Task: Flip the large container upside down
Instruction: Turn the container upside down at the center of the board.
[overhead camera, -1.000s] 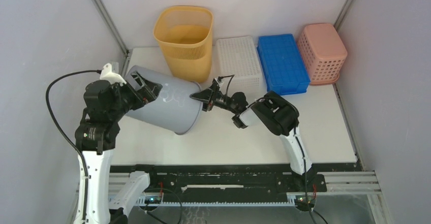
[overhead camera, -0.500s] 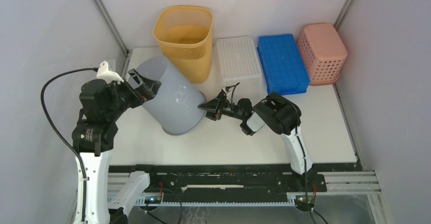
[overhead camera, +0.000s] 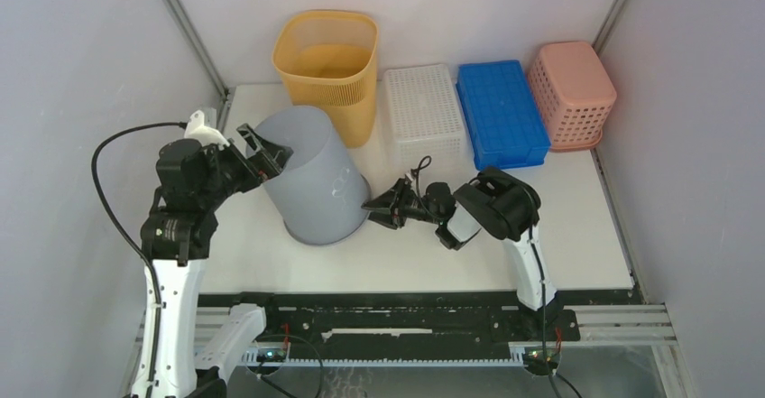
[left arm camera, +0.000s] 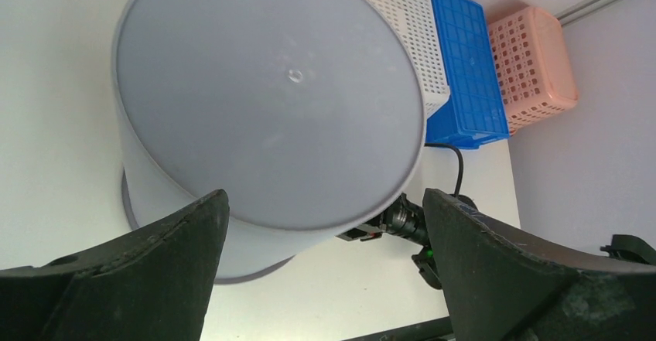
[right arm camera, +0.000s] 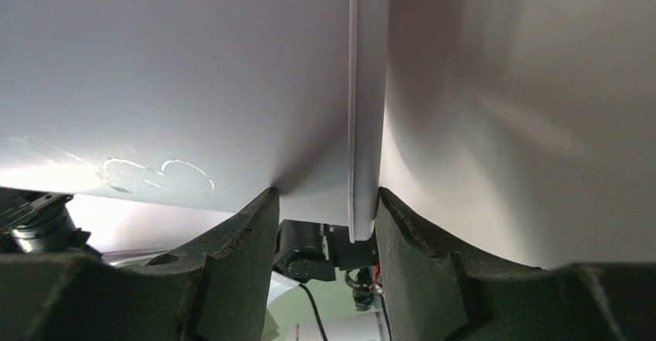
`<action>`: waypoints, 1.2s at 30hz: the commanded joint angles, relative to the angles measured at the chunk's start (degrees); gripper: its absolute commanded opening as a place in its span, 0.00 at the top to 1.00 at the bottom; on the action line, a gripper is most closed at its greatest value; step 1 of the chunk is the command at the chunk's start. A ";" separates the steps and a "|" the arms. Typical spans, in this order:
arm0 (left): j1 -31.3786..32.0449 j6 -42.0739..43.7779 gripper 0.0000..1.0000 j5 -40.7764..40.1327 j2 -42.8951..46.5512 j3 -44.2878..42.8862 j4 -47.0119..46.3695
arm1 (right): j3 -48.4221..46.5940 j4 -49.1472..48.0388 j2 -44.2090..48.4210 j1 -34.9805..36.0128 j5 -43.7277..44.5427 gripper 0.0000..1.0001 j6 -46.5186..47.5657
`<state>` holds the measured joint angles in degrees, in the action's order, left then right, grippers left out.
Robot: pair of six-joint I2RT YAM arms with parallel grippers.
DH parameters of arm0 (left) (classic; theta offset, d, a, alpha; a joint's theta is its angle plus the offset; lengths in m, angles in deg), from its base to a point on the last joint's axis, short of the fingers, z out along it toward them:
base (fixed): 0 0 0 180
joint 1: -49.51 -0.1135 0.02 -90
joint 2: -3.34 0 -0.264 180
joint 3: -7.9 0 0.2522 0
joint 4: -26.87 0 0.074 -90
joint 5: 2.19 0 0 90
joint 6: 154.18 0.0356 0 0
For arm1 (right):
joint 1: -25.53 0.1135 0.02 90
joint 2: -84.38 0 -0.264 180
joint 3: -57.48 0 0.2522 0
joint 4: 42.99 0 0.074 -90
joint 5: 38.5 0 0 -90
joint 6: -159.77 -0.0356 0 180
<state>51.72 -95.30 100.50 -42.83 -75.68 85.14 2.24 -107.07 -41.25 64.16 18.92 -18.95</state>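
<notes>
The large container is a grey bucket standing mouth-down on the table, closed base up and leaning slightly. My left gripper is open wide at the base's upper left edge. In the left wrist view its fingers straddle the container's base without pinching it. My right gripper sits low at the container's right side, by the table. In the right wrist view the right gripper is half open around the container's rim, one finger inside and one outside the wall.
A yellow mesh basket stands right behind the container. A white perforated crate, a blue crate and a pink basket line the back edge to the right. Frame posts rise at both back corners.
The container swung from lying tilted on its side to mouth-down on the table. My right gripper carried the rim down and nearer. My left gripper stayed open at the base.
</notes>
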 commanded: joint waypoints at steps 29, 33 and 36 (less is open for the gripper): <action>-0.29 1.45 0.00 0.71 -0.67 5.85 -3.10 | -2.59 63.99 34.49 -1.35 -0.44 0.44 41.48; -0.28 1.41 0.00 0.59 -0.51 6.13 -3.11 | -3.09 71.63 39.21 -1.10 -0.14 0.43 47.06; -0.29 1.57 0.00 0.45 -0.41 5.95 -3.03 | -3.09 74.31 40.80 -1.10 0.34 0.43 48.62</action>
<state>51.72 -95.16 100.57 -43.62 -70.41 83.39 0.43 -41.56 -2.95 62.80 19.30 22.47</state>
